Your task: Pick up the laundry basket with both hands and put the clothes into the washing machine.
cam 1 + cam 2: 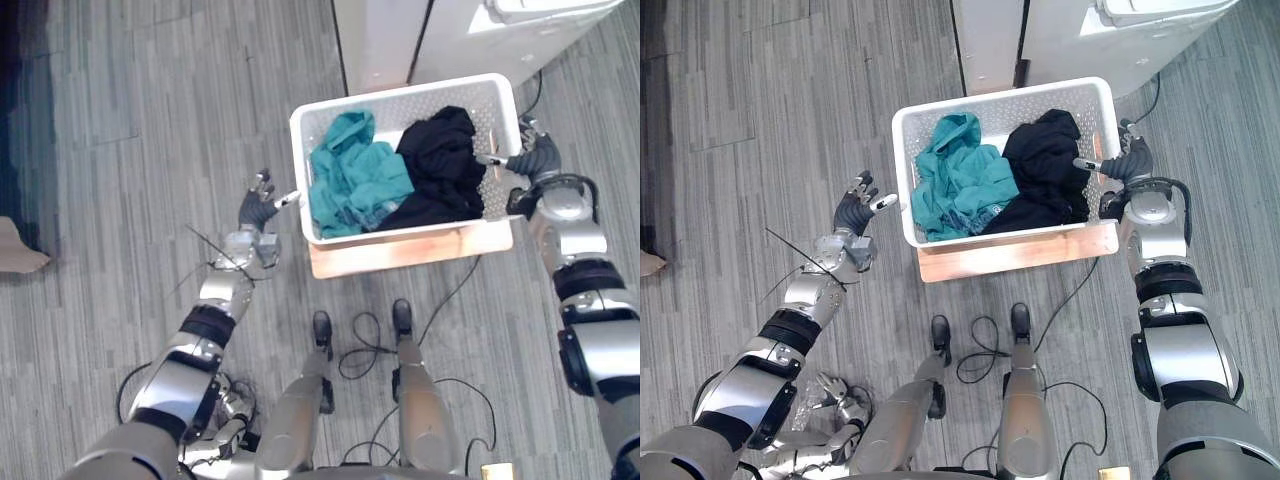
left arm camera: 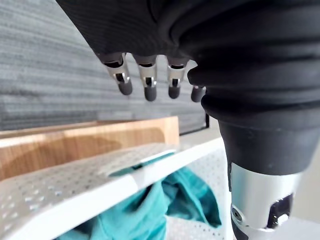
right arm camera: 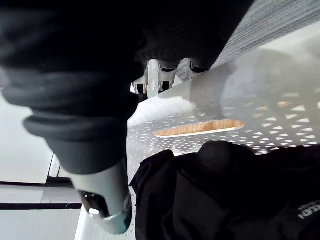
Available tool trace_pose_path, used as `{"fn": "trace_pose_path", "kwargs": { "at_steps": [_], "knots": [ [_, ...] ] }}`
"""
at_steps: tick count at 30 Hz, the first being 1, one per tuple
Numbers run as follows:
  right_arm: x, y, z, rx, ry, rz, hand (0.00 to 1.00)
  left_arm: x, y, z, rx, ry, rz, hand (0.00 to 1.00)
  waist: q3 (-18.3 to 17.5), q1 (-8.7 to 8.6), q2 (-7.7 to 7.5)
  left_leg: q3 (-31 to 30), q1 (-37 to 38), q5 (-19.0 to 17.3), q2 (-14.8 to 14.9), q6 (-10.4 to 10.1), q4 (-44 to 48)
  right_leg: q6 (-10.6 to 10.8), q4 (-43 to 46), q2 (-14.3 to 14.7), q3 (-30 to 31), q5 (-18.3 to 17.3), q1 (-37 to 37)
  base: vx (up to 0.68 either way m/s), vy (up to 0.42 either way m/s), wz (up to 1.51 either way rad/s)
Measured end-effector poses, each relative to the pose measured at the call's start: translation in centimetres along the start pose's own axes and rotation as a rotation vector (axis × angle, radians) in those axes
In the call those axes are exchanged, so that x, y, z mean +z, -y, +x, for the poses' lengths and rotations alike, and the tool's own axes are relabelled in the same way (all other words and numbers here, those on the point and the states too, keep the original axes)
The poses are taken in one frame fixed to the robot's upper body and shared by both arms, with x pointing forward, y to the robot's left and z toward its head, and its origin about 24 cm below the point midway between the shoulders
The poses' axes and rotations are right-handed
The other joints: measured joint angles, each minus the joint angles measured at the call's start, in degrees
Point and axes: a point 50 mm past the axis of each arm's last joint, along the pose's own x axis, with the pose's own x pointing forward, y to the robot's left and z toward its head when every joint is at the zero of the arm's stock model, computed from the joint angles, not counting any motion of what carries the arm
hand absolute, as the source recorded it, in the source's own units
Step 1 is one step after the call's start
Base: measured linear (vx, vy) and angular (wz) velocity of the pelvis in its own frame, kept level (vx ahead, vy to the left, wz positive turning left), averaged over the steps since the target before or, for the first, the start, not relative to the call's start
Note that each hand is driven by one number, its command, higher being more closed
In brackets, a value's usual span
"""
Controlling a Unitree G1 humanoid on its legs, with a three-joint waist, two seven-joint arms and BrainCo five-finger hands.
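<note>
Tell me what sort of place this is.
Probably a laundry corner indoors: a white laundry basket holding a teal garment and a black garment sits on a wooden stand, and what looks like a white washing machine stands just beyond it.

I look down on a floor [image 1: 150, 120] of grey carpet with fine stripes, laid in large panels whose stripes all run the same way. Along the upper left edge of the frame it falls into a dark, shadowed strip [image 1: 15, 100], and a beige shape [image 1: 18, 250] pokes in at the left edge below it. At the top centre stands a white cabinet [image 1: 380, 40], brightly lit, with a narrow dark gap down its right side. Right of centre, a low platform of pale wood [image 1: 400, 255] lies on the carpet.
</note>
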Motion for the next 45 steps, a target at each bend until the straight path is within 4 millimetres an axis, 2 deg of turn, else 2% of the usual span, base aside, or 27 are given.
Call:
{"fn": "trace_pose_path", "kwargs": {
  "at_steps": [7,10,14,18,19,20,27,29,33,37,42,45],
  "knots": [
    [1.4,-1.0,0.7,0.033,0.019,-0.056,0.00,1.4,1.6,1.3,-0.013,0.015,-0.004,0.00,0.2,-0.11,0.02,-0.3,-1.3,0.5,0.7,-0.6,0.0,-0.1,-0.7,0.8,-0.3,0.7,-0.9,0.00,-0.009,0.00],
    [3.0,-1.4,1.1,0.038,0.055,-0.083,0.00,1.9,2.1,1.9,-0.010,0.016,-0.002,0.00,0.4,-0.13,0.01,-0.4,-2.9,1.0,1.0,-1.1,-0.1,-0.4,-0.9,1.1,-0.4,1.2,-2.5,-0.01,-0.007,0.01],
    [5.4,-1.7,1.7,0.028,0.108,-0.085,0.00,2.8,2.1,2.6,0.028,0.020,0.005,0.00,2.4,-0.26,-0.04,-0.5,-3.9,1.4,1.7,-1.5,-0.2,-0.5,-1.0,1.7,-0.5,1.5,-3.4,0.00,0.000,0.00],
    [6.0,-1.4,1.9,0.001,0.117,-0.075,0.00,3.3,2.3,2.9,0.032,0.035,0.006,0.00,2.4,0.03,-0.05,-1.1,-5.4,1.8,2.2,-2.1,-0.5,-0.5,-1.0,2.2,-0.8,1.6,-4.7,0.00,-0.007,0.03],
    [6.0,-1.3,2.0,-0.004,0.106,-0.073,0.00,3.4,2.5,3.0,0.029,0.036,0.009,1.00,2.4,0.13,-0.05,-1.2,-5.6,1.8,2.3,-2.1,-0.5,-0.5,-1.0,2.2,-0.9,1.6,-4.9,-0.02,-0.010,0.07],
    [5.8,-1.2,2.1,-0.013,0.091,-0.073,1.00,3.7,2.6,3.1,0.028,0.044,0.009,1.00,2.4,0.17,-0.05,-1.4,-6.1,1.9,2.3,-2.3,-0.5,-0.5,-1.0,2.3,-1.0,1.6,-5.3,-0.02,-0.007,0.06],
    [4.4,-0.7,2.1,-0.052,0.036,-0.034,1.00,4.7,2.3,3.5,0.081,0.078,0.004,1.00,2.4,0.31,-0.06,-1.6,-7.4,2.0,2.6,-2.4,-0.5,-0.4,-0.9,2.3,-1.1,1.6,-6.5,0.00,0.001,0.01],
    [3.5,-0.6,2.0,-0.058,0.006,-0.037,1.00,4.7,2.0,3.5,0.090,0.078,0.007,1.00,2.4,0.34,-0.07,-1.6,-7.3,2.0,2.8,-2.4,-0.5,-0.4,-0.9,2.4,-1.1,1.6,-6.5,0.00,0.000,0.00],
    [3.0,-0.8,1.9,-0.053,-0.009,-0.041,1.00,4.5,1.7,3.6,0.106,0.064,0.013,1.00,2.3,0.29,-0.10,-1.5,-7.2,2.0,3.0,-2.4,-0.5,-0.4,-0.9,2.5,-1.1,1.6,-6.4,0.00,0.000,0.00],
    [1.8,-1.2,1.8,-0.047,-0.063,-0.040,1.00,3.9,1.6,3.6,0.116,0.029,0.021,1.00,2.3,0.19,-0.13,-1.6,-6.1,2.2,3.0,-2.7,-0.2,-0.5,-0.8,2.6,-1.1,1.6,-5.4,0.00,0.000,0.00],
    [0.0,-1.6,1.4,-0.037,-0.118,-0.044,1.00,2.0,1.1,3.1,0.130,-0.034,0.034,1.00,2.3,-0.06,-0.14,-1.7,-4.2,2.2,3.0,-2.7,-0.2,-0.5,-0.8,2.5,-0.9,1.6,-3.6,0.00,0.000,0.00],
    [-1.8,-2.0,0.6,-0.018,-0.149,-0.047,1.00,0.5,0.3,2.3,0.142,-0.074,0.051,1.00,2.3,0.01,-0.14,-1.7,-2.7,2.2,3.0,-2.7,-0.2,-0.4,-0.8,2.4,-0.8,1.6,-2.1,0.00,0.000,0.00]
  ]
}}
